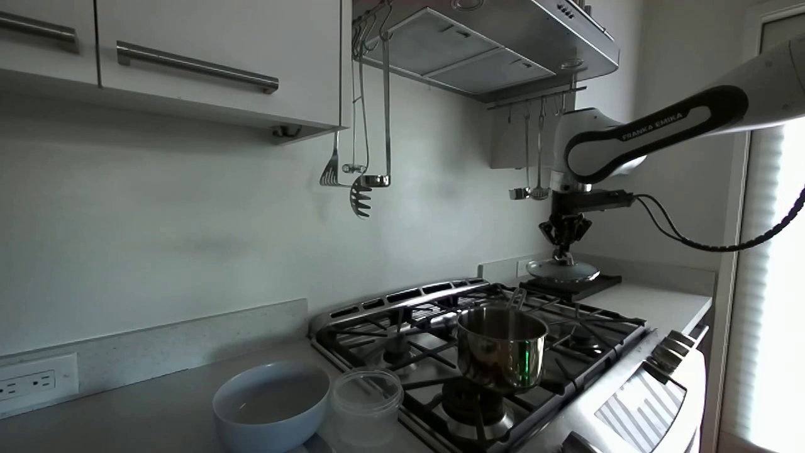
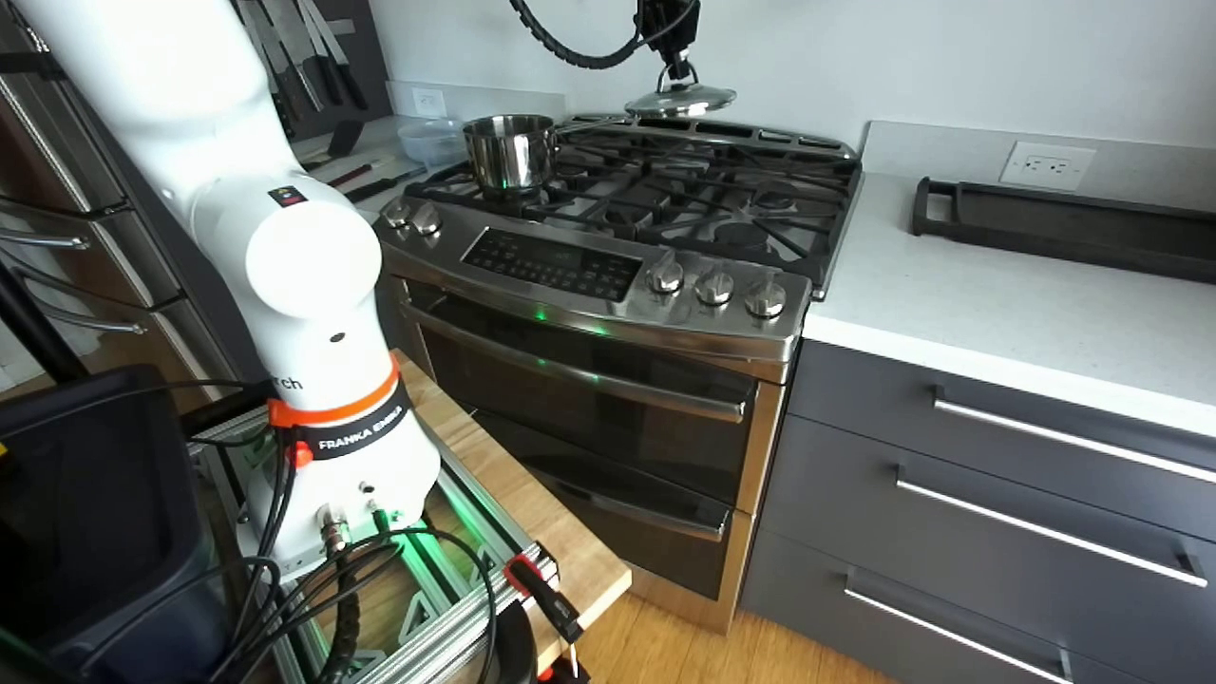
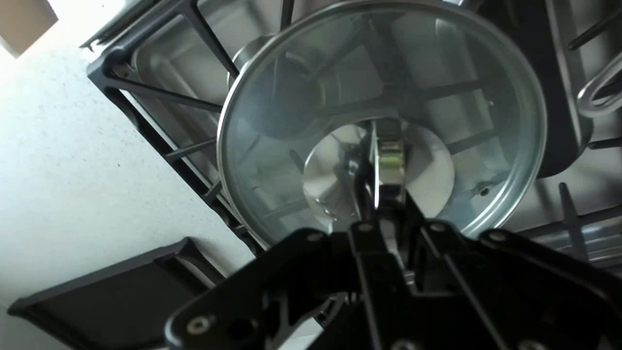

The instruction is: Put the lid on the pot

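The lid [image 1: 563, 272] is round clear glass with a metal rim and a looped metal handle. It also shows in an exterior view [image 2: 684, 102] and fills the middle of the wrist view [image 3: 272, 165]. My gripper [image 1: 561, 255] is shut on the lid's handle and holds the lid roughly level in the air above the stove; its jaws show in the wrist view [image 3: 386, 209]. The shiny steel pot [image 1: 500, 352] stands uncovered on a stove burner, apart from the lid, and also shows in an exterior view [image 2: 510, 157]. A looped handle end [image 3: 600, 92], apparently the pot's, shows at the wrist view's right edge.
Black grates [image 2: 665, 180] cover the stove. A wide pale bowl [image 1: 270, 409] and a clear tub [image 1: 366, 409] stand beside it. A black tray [image 2: 1083, 228] lies on the counter. A range hood [image 1: 503, 38] and hanging utensils [image 1: 377, 180] are above.
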{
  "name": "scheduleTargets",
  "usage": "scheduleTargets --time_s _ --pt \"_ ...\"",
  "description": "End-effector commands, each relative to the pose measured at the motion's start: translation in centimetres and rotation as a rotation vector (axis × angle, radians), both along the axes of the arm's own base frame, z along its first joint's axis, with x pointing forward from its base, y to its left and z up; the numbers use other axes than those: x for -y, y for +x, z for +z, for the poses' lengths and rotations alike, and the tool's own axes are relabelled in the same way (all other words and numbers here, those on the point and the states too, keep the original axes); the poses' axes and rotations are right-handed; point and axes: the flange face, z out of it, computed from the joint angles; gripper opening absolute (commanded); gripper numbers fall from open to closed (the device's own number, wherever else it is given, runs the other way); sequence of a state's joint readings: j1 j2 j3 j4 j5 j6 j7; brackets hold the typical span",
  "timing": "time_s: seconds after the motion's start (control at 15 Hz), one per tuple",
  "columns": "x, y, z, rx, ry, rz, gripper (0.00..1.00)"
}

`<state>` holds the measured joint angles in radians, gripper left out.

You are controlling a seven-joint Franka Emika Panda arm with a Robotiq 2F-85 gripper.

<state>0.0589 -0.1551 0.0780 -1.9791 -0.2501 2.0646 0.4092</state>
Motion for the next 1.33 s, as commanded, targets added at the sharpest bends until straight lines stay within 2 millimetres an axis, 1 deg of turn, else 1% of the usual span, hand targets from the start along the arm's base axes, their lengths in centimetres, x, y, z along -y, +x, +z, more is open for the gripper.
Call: scheduleTargets --time_s 0.0,0.27,0.47,0.6,0.67,0.73,1.0,1.27 --pt "-2.4 -2.3 1.2 0.051 0.003 0.165 0.04" --pt "-5.5 -3.3 0.9 0.039 0.067 0.329 0.04" --pt "-7.1 -3.9 1.1 0.022 0.096 0.419 0.04" --pt "-7.5 -4.1 1.4 0.024 0.101 0.463 0.04" --pt "-7.5 -3.1 0.6 0.000 0.087 0.418 0.04" --pt "-7.7 -3.1 0.6 0.000 0.087 0.424 0.15" --pt "-7.7 -2.9 0.1 -0.011 0.087 0.422 0.15" --pt "-7.7 -2.9 0.1 -0.011 0.087 0.422 0.15"
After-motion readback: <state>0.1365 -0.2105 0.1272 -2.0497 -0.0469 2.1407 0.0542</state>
